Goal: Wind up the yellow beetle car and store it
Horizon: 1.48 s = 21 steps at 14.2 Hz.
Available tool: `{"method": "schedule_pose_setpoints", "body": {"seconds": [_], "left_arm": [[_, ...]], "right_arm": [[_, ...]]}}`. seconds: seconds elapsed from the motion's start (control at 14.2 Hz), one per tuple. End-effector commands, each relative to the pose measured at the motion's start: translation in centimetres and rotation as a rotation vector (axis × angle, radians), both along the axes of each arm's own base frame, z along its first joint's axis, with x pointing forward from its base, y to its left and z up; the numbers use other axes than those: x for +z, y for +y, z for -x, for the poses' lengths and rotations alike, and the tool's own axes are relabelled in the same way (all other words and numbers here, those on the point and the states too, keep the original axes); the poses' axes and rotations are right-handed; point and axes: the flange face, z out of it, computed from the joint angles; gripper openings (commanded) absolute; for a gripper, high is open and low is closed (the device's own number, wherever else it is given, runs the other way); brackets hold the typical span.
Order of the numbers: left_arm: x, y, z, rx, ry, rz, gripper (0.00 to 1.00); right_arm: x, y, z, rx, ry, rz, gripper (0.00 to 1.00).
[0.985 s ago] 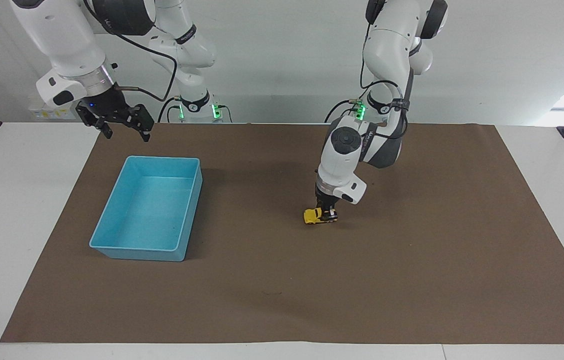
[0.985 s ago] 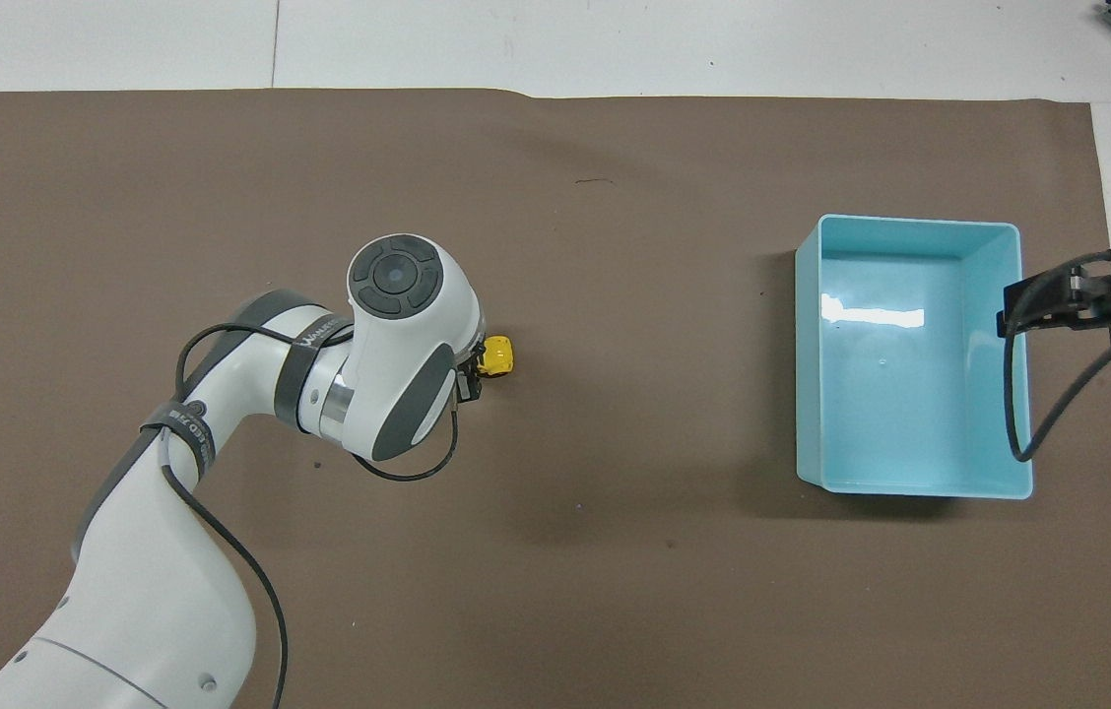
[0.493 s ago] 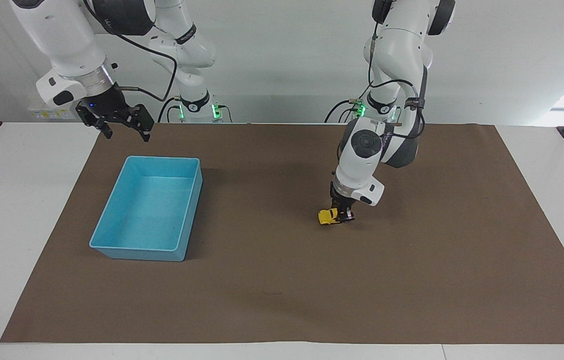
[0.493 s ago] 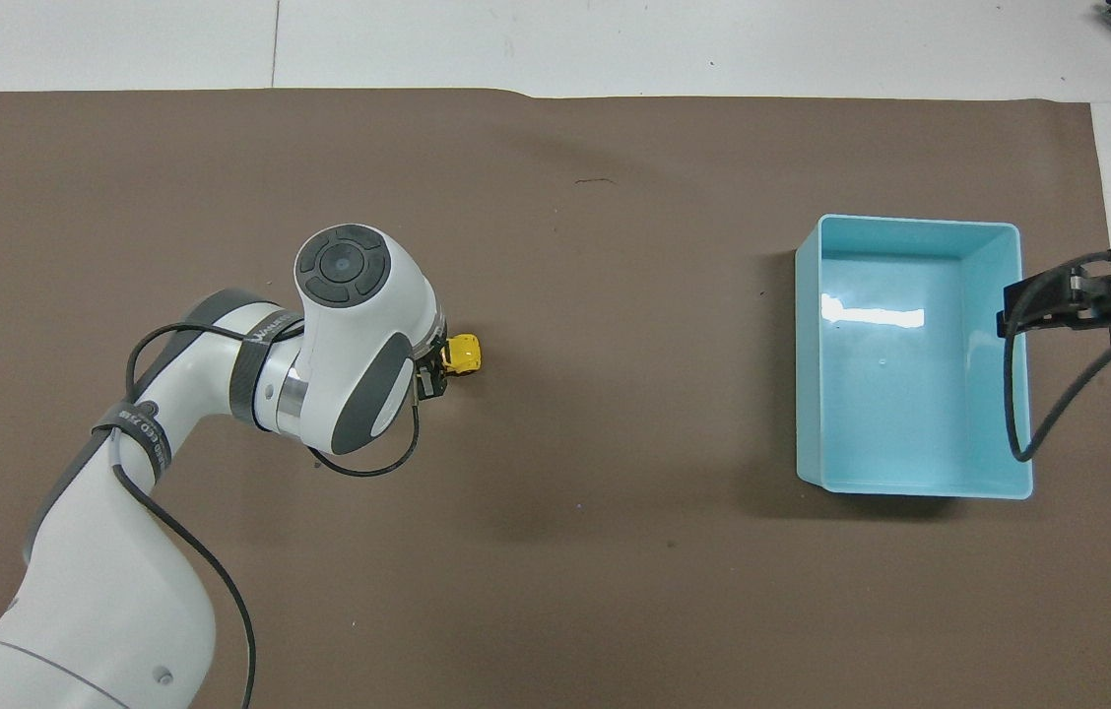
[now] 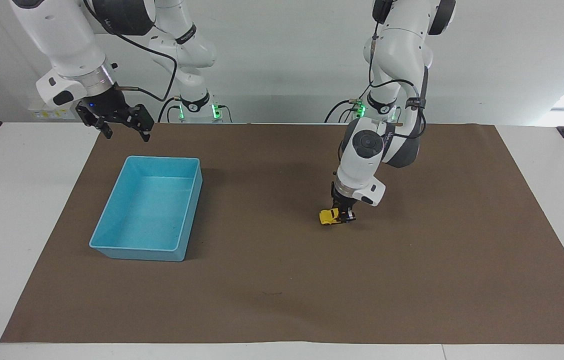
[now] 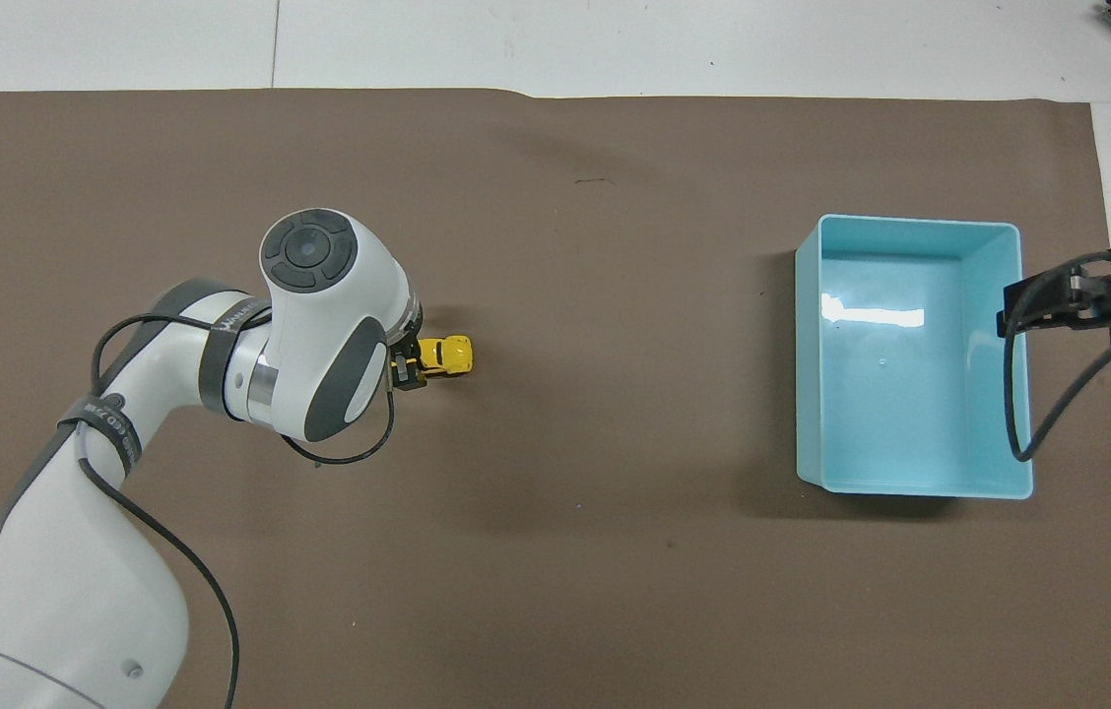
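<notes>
No text, label, brand or number can be read with any certainty; the left arm's dark wrist band (image 6: 238,317) carries pale lettering, too small to make out; a second dark strap (image 6: 107,425) lower on that arm bears white characters, likewise illegible; the same band lettering in the facing view (image 5: 387,135) cannot be read.

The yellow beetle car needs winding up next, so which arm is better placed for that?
Probably the left: its pincer is down at the yellow beetle car on the mat. The right pincer waits, raised near the light blue bin.
</notes>
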Motion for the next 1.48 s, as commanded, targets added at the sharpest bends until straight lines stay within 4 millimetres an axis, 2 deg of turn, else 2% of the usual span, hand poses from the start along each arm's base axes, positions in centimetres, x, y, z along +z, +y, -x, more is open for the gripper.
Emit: {"method": "schedule_pose_setpoints", "body": {"seconds": [0.0, 0.14, 0.28, 0.56, 0.77, 0.92, 1.06, 1.41], "left_arm": [[5.5, 0.3, 0.5, -0.019, -0.003, -0.011, 1.00], [6.4, 0.2, 0.4, -0.023, -0.006, -0.010, 1.00], [8.2, 0.6, 0.4, -0.053, -0.034, -0.002, 1.00], [10.9, 2.4, 0.1, -0.172, -0.087, -0.013, 1.00], [14.5, 3.3, 0.7, -0.358, -0.139, -0.011, 1.00], [15.3, 5.6, 0.1, -0.471, -0.154, -0.023, 1.00], [15.8, 7.0, 0.0, -0.683, -0.152, -0.042, 1.00], [18.4, 11.8, 0.6, -1.123, -0.144, -0.075, 1.00]], "right_arm": [[-0.1, 0.1, -0.1, -0.020, -0.007, -0.015, 1.00], [-0.1, 0.0, -0.1, -0.022, -0.007, -0.015, 1.00], [-0.1, 0.0, -0.1, -0.022, -0.007, -0.015, 1.00], [-0.1, 0.1, -0.1, -0.020, -0.007, -0.015, 1.00], [-0.1, 0.0, -0.1, -0.022, -0.007, -0.015, 1.00], [-0.1, 0.1, -0.1, -0.020, -0.007, -0.015, 1.00], [-0.1, 0.1, -0.1, -0.020, -0.007, -0.015, 1.00], [-0.1, 0.1, -0.1, -0.020, -0.007, -0.015, 1.00]]}}
